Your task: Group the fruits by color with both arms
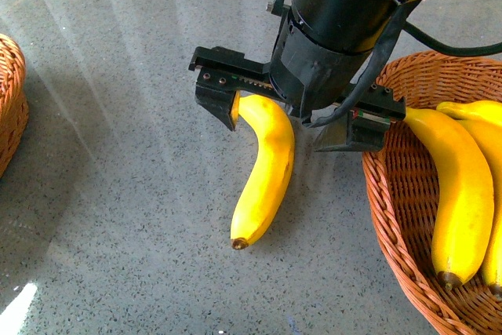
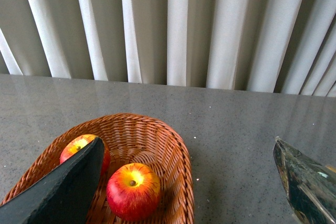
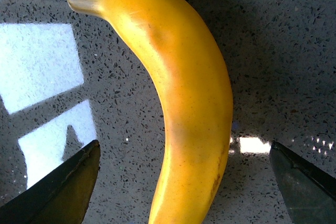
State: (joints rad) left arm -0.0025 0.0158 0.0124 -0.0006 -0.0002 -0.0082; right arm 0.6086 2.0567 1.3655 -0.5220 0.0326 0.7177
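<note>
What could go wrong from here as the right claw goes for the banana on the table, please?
1. The right claw is open over the upper end of the banana, not its middle; gripped there, the long free end might swing or slip.
2. The basket rim sits close beside the claw's outer finger, so a sideways move could knock it.
3. Three bananas already lie in the basket; a careless drop could roll off them.

We note a grey speckled bench (image 1: 118,154), glossy, with window glare patches. A brown wicker basket (image 1: 392,186) sits at its right side; the edge of a second wicker basket (image 1: 9,107) shows at far left. Behind the bench hang pale pleated curtains (image 2: 173,24), running the full width.
</note>
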